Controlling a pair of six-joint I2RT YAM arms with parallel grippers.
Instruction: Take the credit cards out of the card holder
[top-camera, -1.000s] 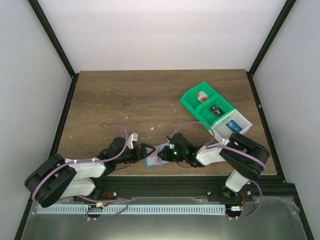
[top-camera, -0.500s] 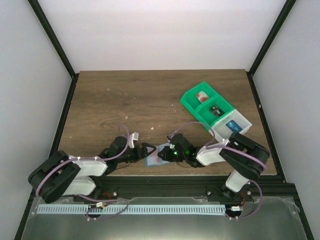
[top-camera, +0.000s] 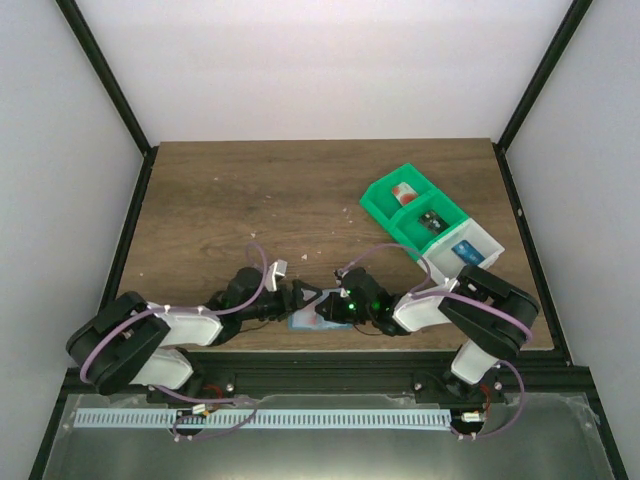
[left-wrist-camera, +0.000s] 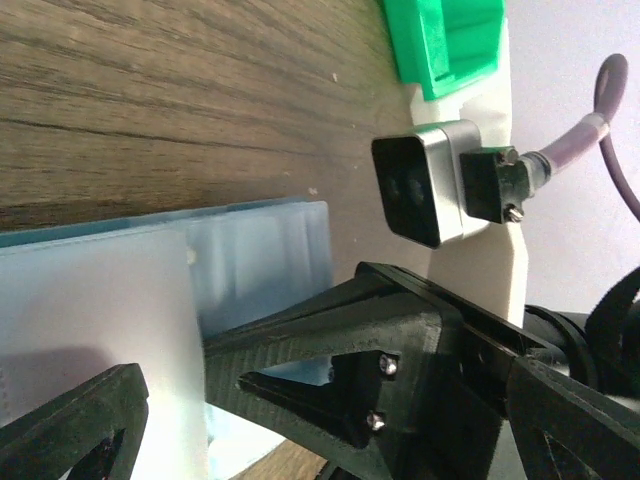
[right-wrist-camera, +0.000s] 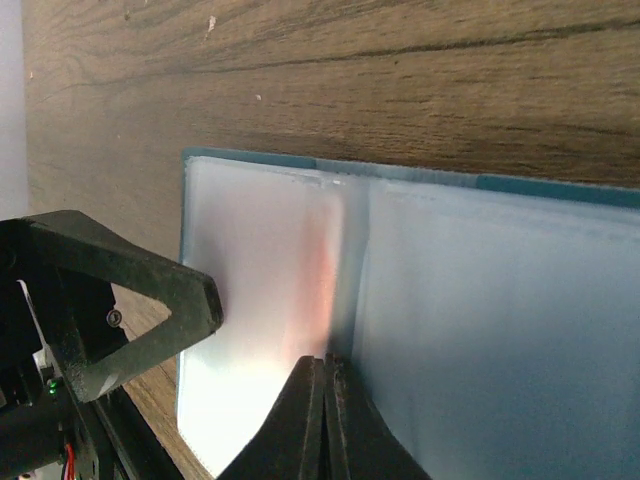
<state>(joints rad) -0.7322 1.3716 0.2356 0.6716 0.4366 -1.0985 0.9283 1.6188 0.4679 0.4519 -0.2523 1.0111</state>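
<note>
The light-blue card holder (right-wrist-camera: 470, 330) lies open and flat on the table near the front edge (top-camera: 303, 323). A credit card shows only as a pinkish-red tint (right-wrist-camera: 320, 275) through the frosted pocket of its left half. My right gripper (right-wrist-camera: 326, 368) is shut, its tips pressing on the holder at the centre crease, with nothing visible between them. My left gripper (left-wrist-camera: 333, 372) is wide open and low over the holder's other side (top-camera: 310, 302). Its fingers (left-wrist-camera: 75, 420) stand on either side of the right gripper's shut fingers (left-wrist-camera: 290, 365). One left finger (right-wrist-camera: 130, 290) sits at the holder's left edge.
A green-and-white compartment bin (top-camera: 430, 222) with small items in it stands at the back right, and its green end (left-wrist-camera: 445, 40) shows beyond the right wrist camera (left-wrist-camera: 420, 190). The table's front edge and black rail (top-camera: 320, 365) run just in front of both grippers.
My left arm has slid right, bringing its open gripper in over the holder and up to the right gripper. The right arm and the holder have stayed put.
</note>
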